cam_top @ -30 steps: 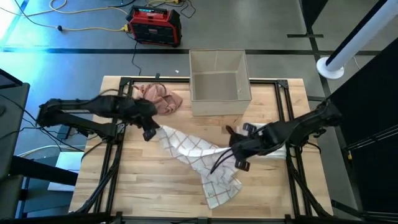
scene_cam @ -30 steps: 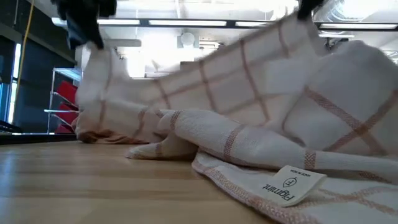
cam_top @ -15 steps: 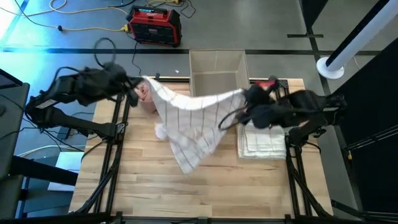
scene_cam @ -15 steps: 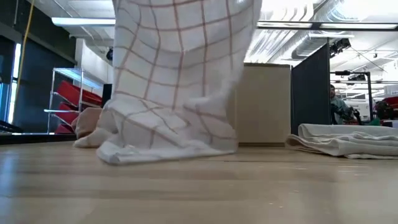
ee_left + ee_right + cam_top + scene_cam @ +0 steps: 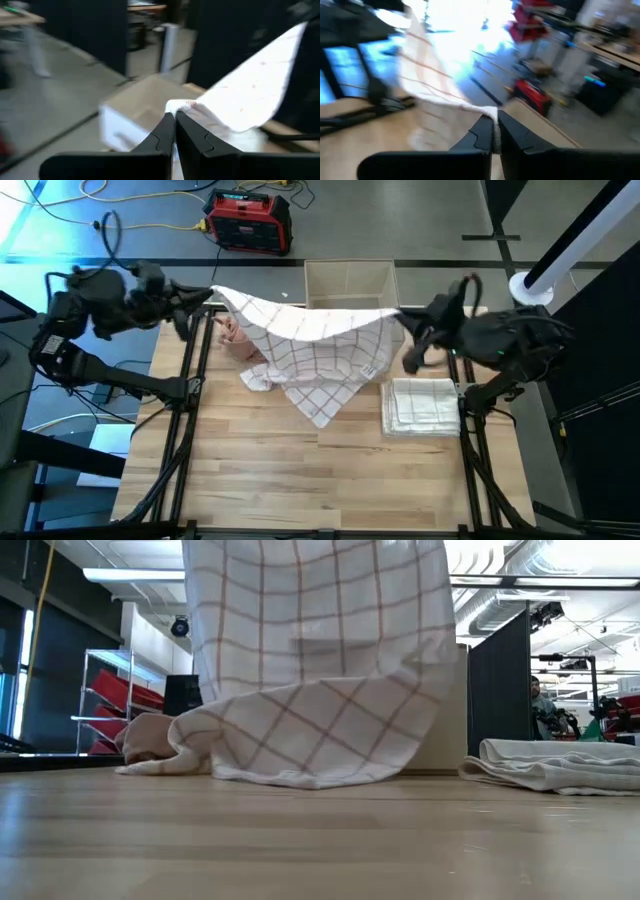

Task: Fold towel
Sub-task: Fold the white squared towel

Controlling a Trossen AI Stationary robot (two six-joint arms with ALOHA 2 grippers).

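While both claws pinch its top corners shut, left claw [image 5: 205,297] and right claw [image 5: 400,320], the towel [image 5: 315,355] hangs spread left-to-right across the frame's upper middle.

This is a robotics lab or workshop in an industrial hall. A wooden tabletop [image 5: 260,480] sits in a black metal frame on a bare grey floor [image 5: 130,240], with yellow cables [image 5: 120,222] trailing to a red-and-black power unit [image 5: 248,220] at 12 o'clock. The low view looks past the tabletop to exposed ceiling ducts [image 5: 520,585], strip lights [image 5: 130,575], a rack of red bins [image 5: 105,700] at 9 o'clock, dark partitions [image 5: 500,690], and a person [image 5: 543,710] at a far workstation at 3 o'clock.
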